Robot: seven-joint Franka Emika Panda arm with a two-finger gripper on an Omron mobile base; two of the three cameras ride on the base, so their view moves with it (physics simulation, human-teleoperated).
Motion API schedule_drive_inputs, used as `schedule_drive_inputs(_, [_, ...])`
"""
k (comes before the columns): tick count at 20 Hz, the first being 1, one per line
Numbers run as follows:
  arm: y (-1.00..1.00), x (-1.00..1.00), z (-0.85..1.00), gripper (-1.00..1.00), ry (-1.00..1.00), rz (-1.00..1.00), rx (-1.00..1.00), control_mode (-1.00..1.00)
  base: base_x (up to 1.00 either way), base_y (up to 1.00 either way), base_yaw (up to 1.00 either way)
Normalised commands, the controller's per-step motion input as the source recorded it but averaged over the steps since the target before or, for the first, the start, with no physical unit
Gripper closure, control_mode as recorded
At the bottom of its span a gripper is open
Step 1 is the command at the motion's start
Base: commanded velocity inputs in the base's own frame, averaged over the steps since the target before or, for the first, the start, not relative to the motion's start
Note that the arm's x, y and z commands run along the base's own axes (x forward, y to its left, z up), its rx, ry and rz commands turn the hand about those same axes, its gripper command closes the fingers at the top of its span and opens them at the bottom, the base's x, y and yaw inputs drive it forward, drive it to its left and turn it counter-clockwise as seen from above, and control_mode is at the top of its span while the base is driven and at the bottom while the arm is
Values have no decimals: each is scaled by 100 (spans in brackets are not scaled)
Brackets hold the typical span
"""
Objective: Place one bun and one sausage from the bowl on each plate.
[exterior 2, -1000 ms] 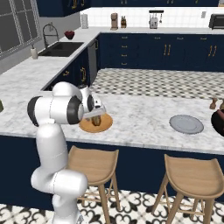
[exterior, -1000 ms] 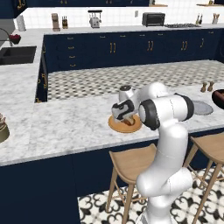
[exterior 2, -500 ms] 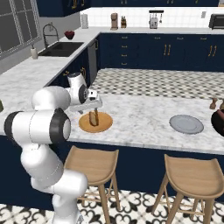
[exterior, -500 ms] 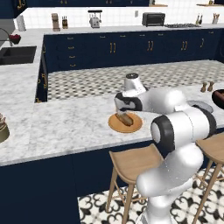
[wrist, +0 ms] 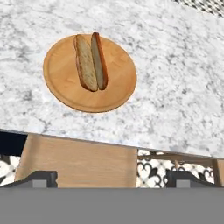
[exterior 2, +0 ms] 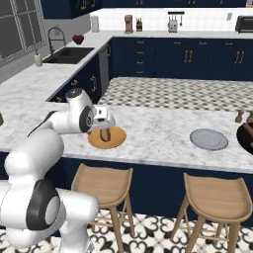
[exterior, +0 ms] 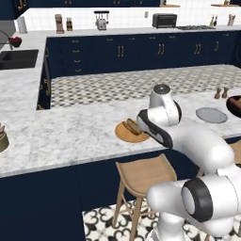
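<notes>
I saw the fingers (wrist: 111, 177) spread wide, gripping nothing, hanging above the wooden plate (wrist: 61, 83). On that plate the bun's two halves (wrist: 99, 60) lay touching. Well apart along the desk (exterior 2: 158, 131) sat the grey plate (exterior 2: 209, 139), the bowl (exterior 2: 245, 138) beyond.

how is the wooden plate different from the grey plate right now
The wooden plate is orange-brown and carries a bun, its two halves side by side; the grey plate is light grey and bare. The wooden plate sits by the arm, the grey plate nearer the black bowl. Both are flat, round, similar in size.
</notes>
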Motion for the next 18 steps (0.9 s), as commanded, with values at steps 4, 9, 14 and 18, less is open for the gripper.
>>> schedule_drive_inputs(4, [0,0,0,-100,0,0,0,100,-94,-100,-4])
schedule_drive_inputs(9, [0,0,0,-100,0,0,0,100,-14,-100,-7])
schedule_drive_inputs(14, [0,0,0,-100,0,0,0,100,21,-100,-4])
schedule_drive_inputs(18, [0,0,0,-100,0,0,0,100,36,-100,-1])
